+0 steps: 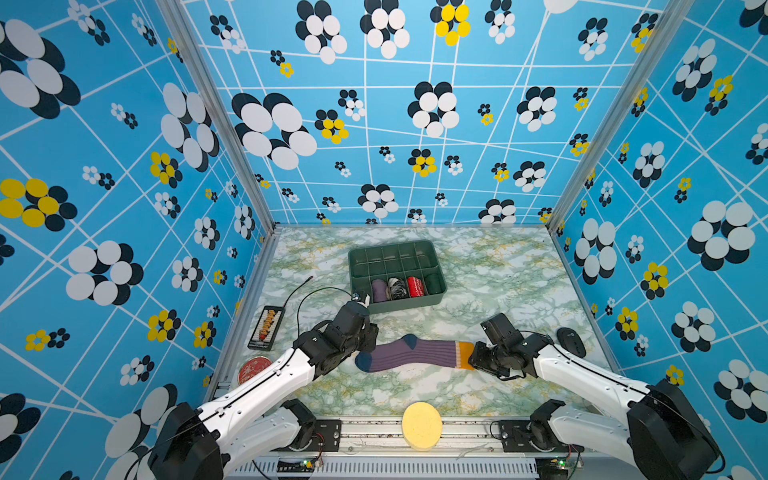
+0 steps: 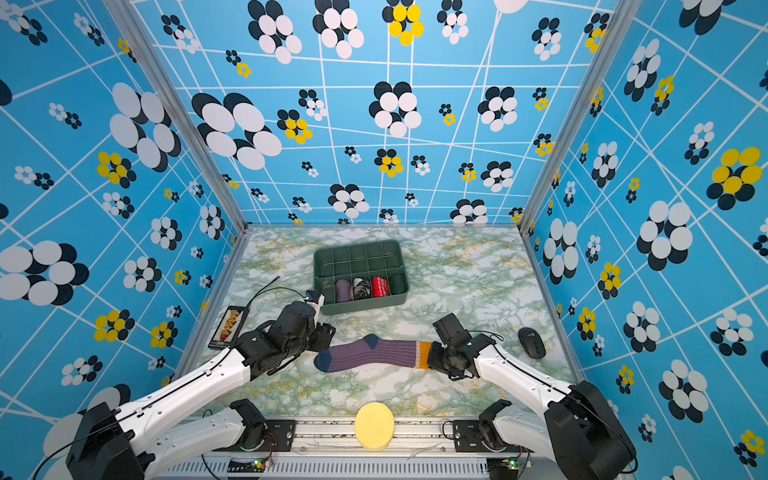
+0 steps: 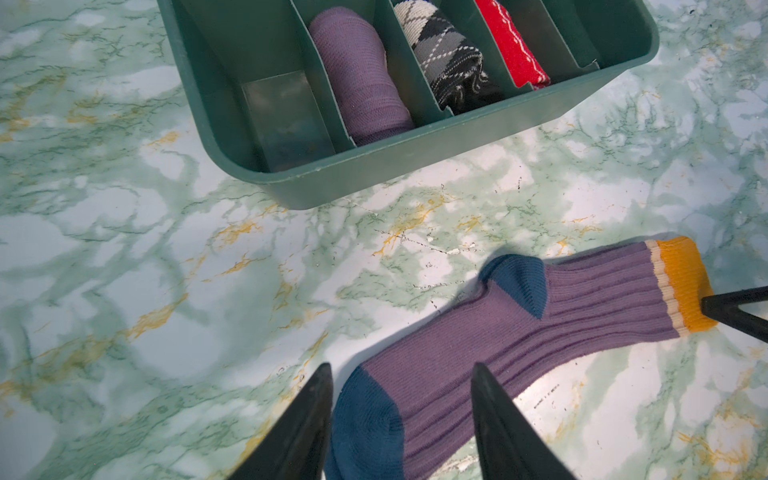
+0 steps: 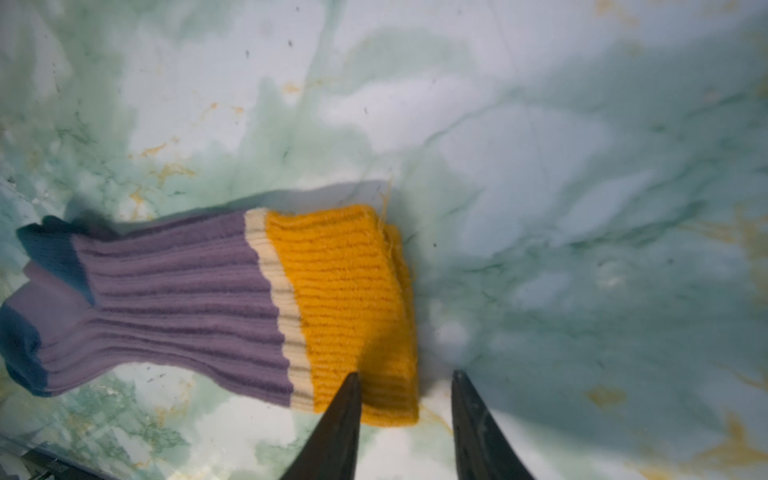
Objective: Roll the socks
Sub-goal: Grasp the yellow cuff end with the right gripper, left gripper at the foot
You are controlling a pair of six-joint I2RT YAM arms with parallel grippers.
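The socks point(image 1: 415, 353) point(image 2: 370, 353) lie flat on the marble table, stacked as a pair, with the dark blue toe to the left and the orange cuff to the right. My left gripper point(image 1: 372, 337) point(image 3: 403, 368) is open at the toe end; in the left wrist view its fingers straddle the blue toe and the purple foot. My right gripper point(image 1: 473, 358) point(image 4: 405, 374) is open at the cuff. In the right wrist view a corner of the orange cuff point(image 4: 345, 291) lies between its fingers, and one finger overlaps the knit.
A green divided tray point(image 1: 407, 302) stands behind the socks and holds a purple roll point(image 3: 361, 79), a black-and-white bundle and a red bundle. A black mouse point(image 1: 571, 341) lies at the right. A yellow disc point(image 1: 422, 424) sits at the front edge. An abacus box point(image 1: 266, 328) and a red lid point(image 1: 253, 369) lie at the left.
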